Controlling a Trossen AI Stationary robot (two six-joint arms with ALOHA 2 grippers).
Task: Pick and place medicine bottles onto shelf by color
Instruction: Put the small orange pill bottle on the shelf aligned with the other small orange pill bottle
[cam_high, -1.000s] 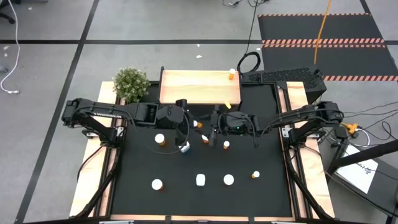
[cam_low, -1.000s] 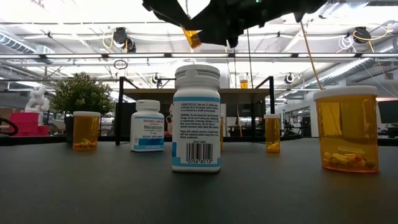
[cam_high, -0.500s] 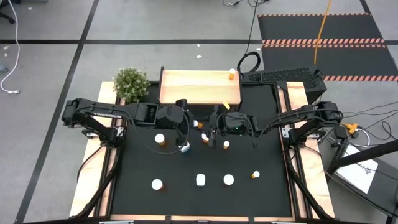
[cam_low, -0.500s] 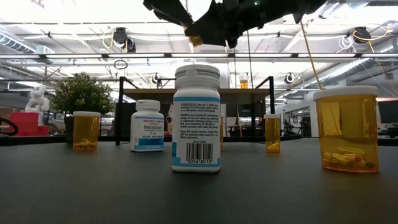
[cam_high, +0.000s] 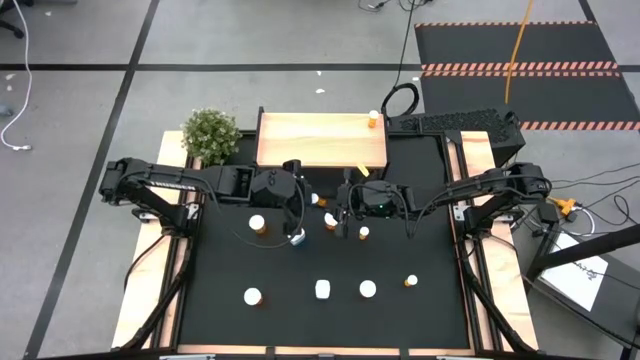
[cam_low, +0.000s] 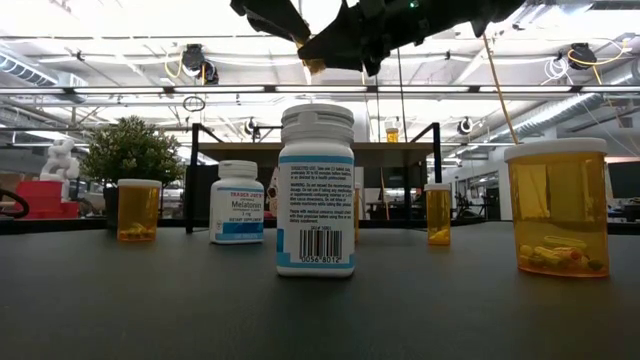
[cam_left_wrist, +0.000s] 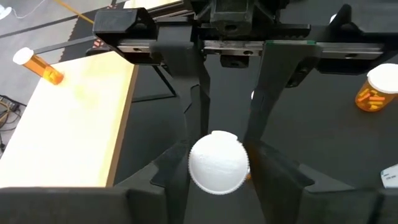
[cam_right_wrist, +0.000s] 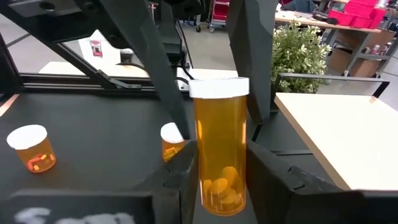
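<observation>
Both grippers hold one translucent orange medicine bottle (cam_high: 318, 200) with a white cap in the air between them, just in front of the shelf (cam_high: 320, 140). My left gripper (cam_high: 304, 201) reaches in from the table's left and is shut on the cap end. My right gripper (cam_high: 340, 206) reaches in from the right and is shut on the orange body. In the low view only a sliver of the bottle (cam_low: 316, 65) shows between the dark fingers. The light-wood shelf bears one small orange bottle (cam_high: 373, 120) standing at its far right corner. My left gripper has the bottle's white cap (cam_left_wrist: 217, 163) between its two fingers, one on each side of the rim. The fingers slant down from the table's left and run along the bottle. The bottle is clear of the table, cap toward the left arm. My right gripper pinches the bottle's orange body near its base (cam_right_wrist: 219, 180) between its two fingers, one on each side. The fingers come nearly level from the table's right and run across the bottle. The bottle is lifted clear, with pills lying at the base end.
Several bottles stand on the black table: orange ones (cam_high: 257, 224) (cam_high: 363, 233) (cam_high: 411, 281) and white ones (cam_high: 297, 237) (cam_high: 322, 290) (cam_high: 368, 289). A potted plant (cam_high: 210, 135) stands left of the shelf. Pale wooden rails (cam_high: 150, 290) run along both sides.
My right gripper's fingers have closed in on the orange bottle, which now shows less in the low view. Both arms and the bottle have kept their place.
</observation>
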